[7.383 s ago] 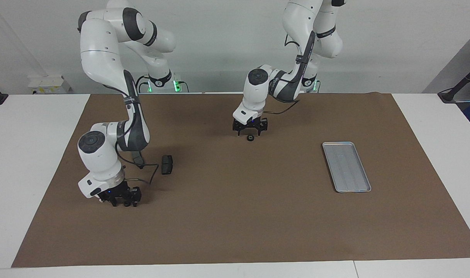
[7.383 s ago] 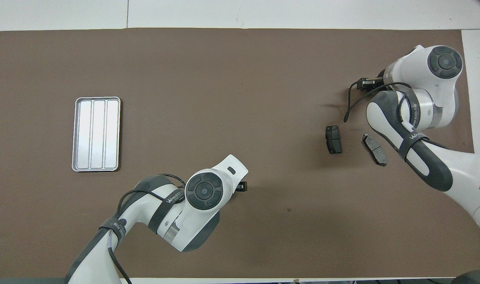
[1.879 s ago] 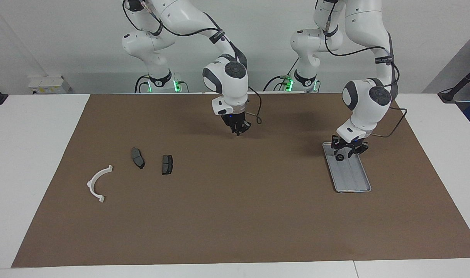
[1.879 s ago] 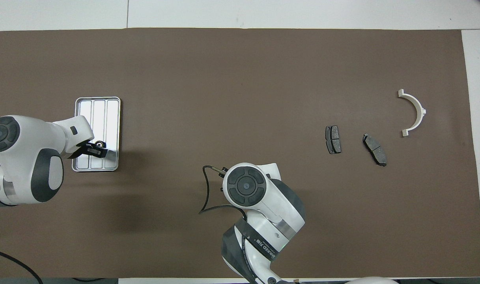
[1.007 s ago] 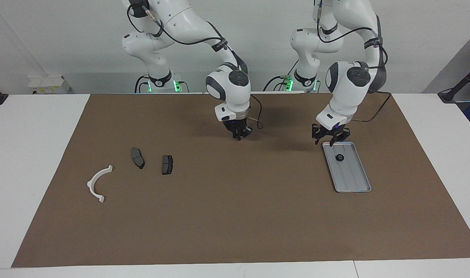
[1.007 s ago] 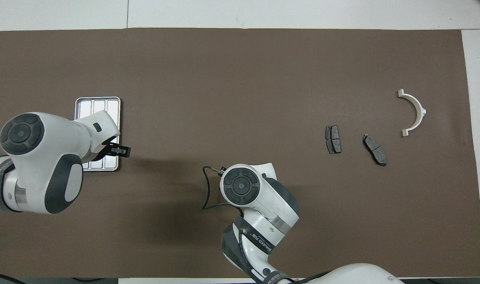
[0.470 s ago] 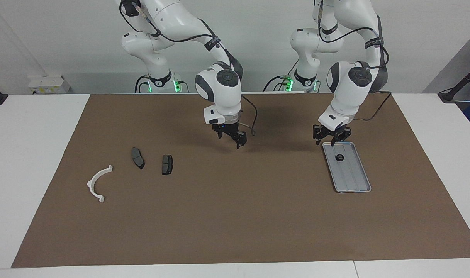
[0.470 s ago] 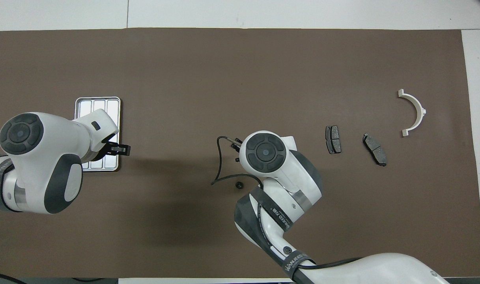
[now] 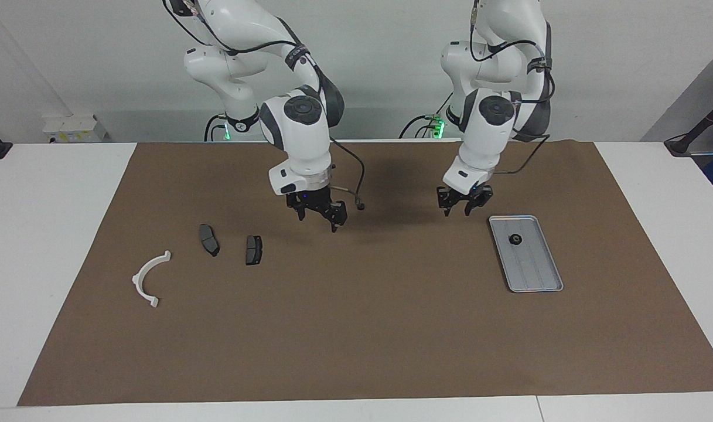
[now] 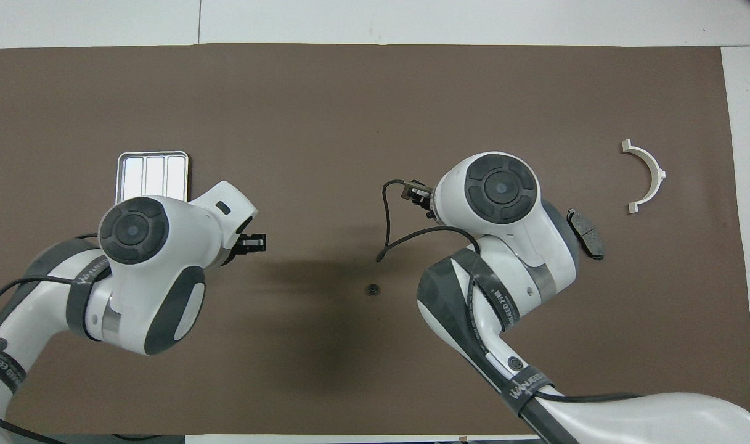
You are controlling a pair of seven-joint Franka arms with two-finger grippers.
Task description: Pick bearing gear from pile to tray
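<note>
Brown-matted worktop (image 9: 356, 328), bearing gear (image 9: 515, 239) in tray (image 9: 538, 281) near left-arm end, right hand (image 9: 320, 212) spread open, left hand (image 9: 463, 203) grip unclear, apparently empty

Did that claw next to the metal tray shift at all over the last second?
Yes. The left gripper has drawn away from the tray toward the middle of the mat, leaving the small black gear lying in it.

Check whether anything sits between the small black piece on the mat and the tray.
Nothing lies on the mat between the black piece and the tray. Only the left gripper hangs over that stretch, close beside the tray.
</note>
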